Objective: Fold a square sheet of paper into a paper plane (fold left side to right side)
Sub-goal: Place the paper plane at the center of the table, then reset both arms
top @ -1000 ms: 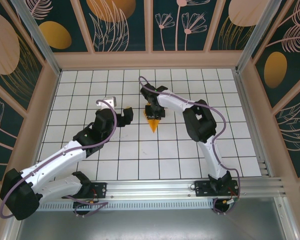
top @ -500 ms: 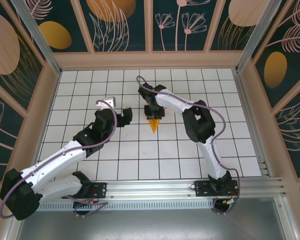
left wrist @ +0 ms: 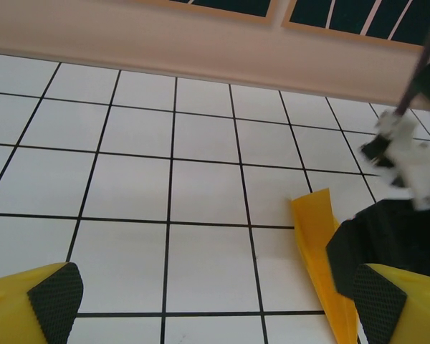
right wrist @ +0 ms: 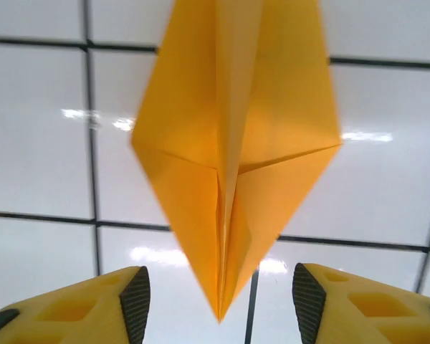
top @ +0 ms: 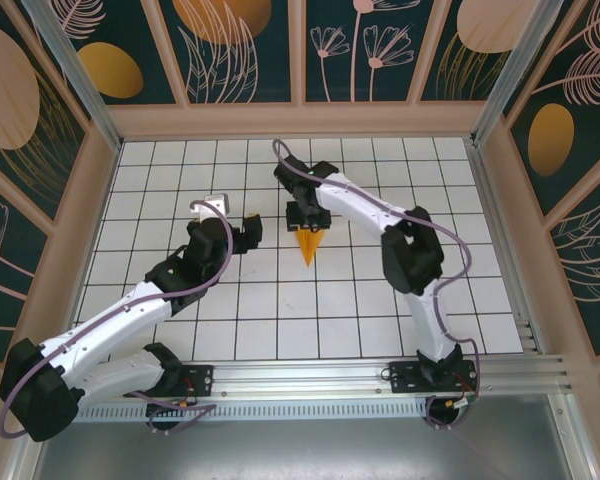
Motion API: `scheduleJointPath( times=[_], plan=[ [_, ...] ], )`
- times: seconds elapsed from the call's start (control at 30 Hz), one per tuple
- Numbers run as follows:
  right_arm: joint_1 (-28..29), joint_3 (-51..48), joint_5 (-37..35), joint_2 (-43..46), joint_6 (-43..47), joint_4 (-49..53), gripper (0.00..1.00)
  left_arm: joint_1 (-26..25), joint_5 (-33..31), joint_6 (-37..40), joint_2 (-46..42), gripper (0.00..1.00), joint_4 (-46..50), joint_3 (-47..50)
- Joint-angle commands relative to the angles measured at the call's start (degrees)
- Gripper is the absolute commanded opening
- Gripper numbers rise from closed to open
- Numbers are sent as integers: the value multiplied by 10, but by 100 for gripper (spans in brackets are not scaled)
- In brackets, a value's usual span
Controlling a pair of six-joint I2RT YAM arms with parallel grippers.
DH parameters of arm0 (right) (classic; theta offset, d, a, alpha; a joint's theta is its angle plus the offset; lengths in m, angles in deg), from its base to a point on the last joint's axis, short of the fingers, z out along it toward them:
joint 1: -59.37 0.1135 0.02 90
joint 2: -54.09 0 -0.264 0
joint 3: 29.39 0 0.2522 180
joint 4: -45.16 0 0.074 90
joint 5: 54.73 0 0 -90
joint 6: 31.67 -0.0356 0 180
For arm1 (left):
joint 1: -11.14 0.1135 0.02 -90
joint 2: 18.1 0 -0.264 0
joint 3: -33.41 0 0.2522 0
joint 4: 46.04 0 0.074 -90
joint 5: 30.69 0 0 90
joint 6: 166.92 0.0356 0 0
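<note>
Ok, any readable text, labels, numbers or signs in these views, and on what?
None to read.
paper plane: plain orange, no print.
table: black grid lines, no numbers.
wall panels: leaf and oval patterns, no lettering.

The left gripper (top: 249, 232) is held low with its jaws spread wide, the padded fingertips (left wrist: 54, 301) well apart. The right gripper (top: 308, 225) is pointed downward just beside it, fingers (right wrist: 135, 304) parted. Both arms are extended forward.
</note>
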Motion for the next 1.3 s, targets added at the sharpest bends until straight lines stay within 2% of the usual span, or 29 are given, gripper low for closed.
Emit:
scheduleJointPath(
  times=[0.0,0.13,0.3,0.33,0.47,0.5,0.57,0.67,0.73,0.77,0.83,0.9,1.07,1.27],
  plan=[
    [-4,-41,-47,120,18,-40,65,31,17,1,2,98,-26,0],
    [-46,-150,-64,219,52,-134,70,84,25,16,1,99,-28,-12],
    [-131,-309,-92,336,97,-266,75,174,40,19,-3,99,-50,-6],
    [-145,-342,-103,356,108,-292,78,188,36,21,-4,98,-61,1],
    [-214,-497,-167,450,147,-441,98,232,-18,62,-5,99,-144,50],
    [-240,-541,-178,474,153,-483,99,244,-30,75,-3,98,-176,67],
    [-303,-612,-152,513,156,-569,99,266,-51,92,4,99,-243,101],
    [-410,-733,-52,546,156,-720,99,286,-96,125,17,99,-368,157],
    [-453,-803,-11,544,162,-827,99,293,-78,186,32,99,-458,197],
    [-461,-832,-10,538,171,-874,99,295,-80,198,42,98,-470,201],
    [-462,-863,-18,519,198,-934,99,299,-73,221,61,98,-482,204],
    [-460,-889,-10,498,221,-1004,99,301,-62,249,83,98,-535,224],
    [-452,-940,33,433,253,-1189,99,312,-9,268,130,99,-632,258],
    [-439,-945,81,314,285,-1307,99,328,53,275,196,98,-721,279]
  ],
)
